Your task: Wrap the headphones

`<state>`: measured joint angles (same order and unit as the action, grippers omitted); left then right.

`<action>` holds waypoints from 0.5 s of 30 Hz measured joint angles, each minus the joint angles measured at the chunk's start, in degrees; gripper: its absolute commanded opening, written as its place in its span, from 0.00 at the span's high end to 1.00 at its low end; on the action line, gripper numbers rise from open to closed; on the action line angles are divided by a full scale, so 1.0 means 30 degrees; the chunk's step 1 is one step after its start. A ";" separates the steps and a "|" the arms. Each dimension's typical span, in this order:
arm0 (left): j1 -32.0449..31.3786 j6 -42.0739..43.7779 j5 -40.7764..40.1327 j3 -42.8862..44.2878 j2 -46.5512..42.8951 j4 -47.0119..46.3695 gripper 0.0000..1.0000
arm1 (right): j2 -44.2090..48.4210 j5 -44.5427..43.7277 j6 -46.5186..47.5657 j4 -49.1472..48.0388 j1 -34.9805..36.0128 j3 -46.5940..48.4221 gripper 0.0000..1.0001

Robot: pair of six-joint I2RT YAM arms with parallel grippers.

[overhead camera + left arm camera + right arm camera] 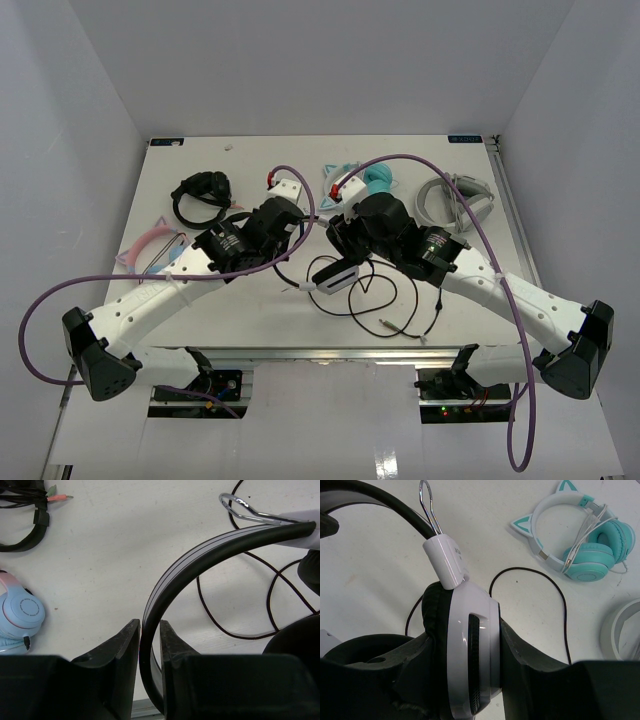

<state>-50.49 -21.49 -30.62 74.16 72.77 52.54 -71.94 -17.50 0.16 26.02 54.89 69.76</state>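
Observation:
The headphones are held off the table between both grippers. My left gripper [149, 630] is part open around the black-and-white headband [200, 555], which arcs up to the right; in the top view this gripper [296, 232] is at mid-table. My right gripper [470, 645] is shut on one white ear cup [470, 630] with its black pad. That ear cup [337, 274] shows below the right gripper [340, 260] in the top view. The thin black cable [385, 300] lies in loose loops on the table in front. It also shows in the left wrist view [210, 615] and the right wrist view [555, 595].
Small black headphones [200, 190] lie at the back left and pink-and-blue ones [150, 245] at the left edge. Teal cat-ear headphones [375, 180] lie at the back centre and grey-and-white ones [455, 200] at the back right. The table's front edge [330, 350] is near the cable.

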 measured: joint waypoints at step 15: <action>-0.0003 -0.0032 -0.0254 -0.0550 0.0000 -0.0485 1.00 | 0.0000 0.0348 -0.0002 -0.0045 -0.0005 0.0000 0.92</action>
<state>-50.49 -21.58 -31.38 72.51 72.77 51.09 -71.94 -16.45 0.16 25.89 54.88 69.76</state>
